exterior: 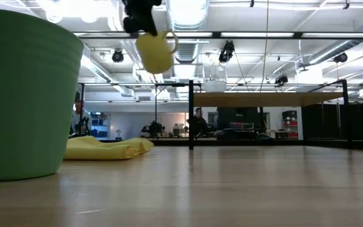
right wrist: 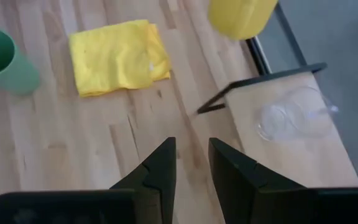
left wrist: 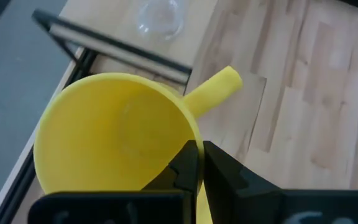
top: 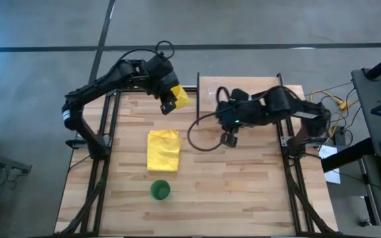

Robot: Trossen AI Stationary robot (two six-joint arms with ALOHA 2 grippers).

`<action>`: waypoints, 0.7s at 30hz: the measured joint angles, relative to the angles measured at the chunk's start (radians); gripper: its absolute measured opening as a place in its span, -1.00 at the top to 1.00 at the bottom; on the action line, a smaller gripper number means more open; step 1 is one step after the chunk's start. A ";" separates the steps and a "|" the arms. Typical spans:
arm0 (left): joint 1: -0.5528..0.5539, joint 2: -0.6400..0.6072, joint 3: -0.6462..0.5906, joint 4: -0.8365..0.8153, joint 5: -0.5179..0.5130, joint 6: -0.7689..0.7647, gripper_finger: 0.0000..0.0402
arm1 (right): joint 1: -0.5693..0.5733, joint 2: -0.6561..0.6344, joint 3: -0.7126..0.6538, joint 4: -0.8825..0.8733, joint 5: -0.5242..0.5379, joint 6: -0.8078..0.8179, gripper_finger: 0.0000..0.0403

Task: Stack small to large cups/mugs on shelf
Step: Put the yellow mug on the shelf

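My left gripper [top: 169,102] is shut on the yellow mug [top: 181,96], held high above the table's far part, just left of the shelf [top: 207,89]. The mug also shows in the low view [exterior: 155,53]. The small clear glass cup [right wrist: 284,118] stands on the shelf board; it also shows in the left wrist view [left wrist: 159,17]. The green cup [top: 160,190] stands upright on the table near the front edge. My right gripper [top: 229,139] is open and empty, over the table by the shelf's near left corner [right wrist: 213,106]. My left gripper pinches the mug's wall at the rim [left wrist: 191,140], right beside the handle [left wrist: 219,87], with one finger inside the mug and one outside. The fingers come from above. The mug hangs tilted below the gripper, lifted clear of table and shelf.
A folded yellow cloth [top: 163,149] lies flat on the table between the shelf and the green cup. Black posts [exterior: 191,116] carry the shelf board [exterior: 263,99]. A black cable [top: 200,132] loops by the right arm. People show in the room behind.
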 joint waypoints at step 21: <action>-0.127 0.304 0.427 0.091 0.011 0.003 1.00 | 0.000 -0.634 -0.843 0.418 0.198 0.077 0.56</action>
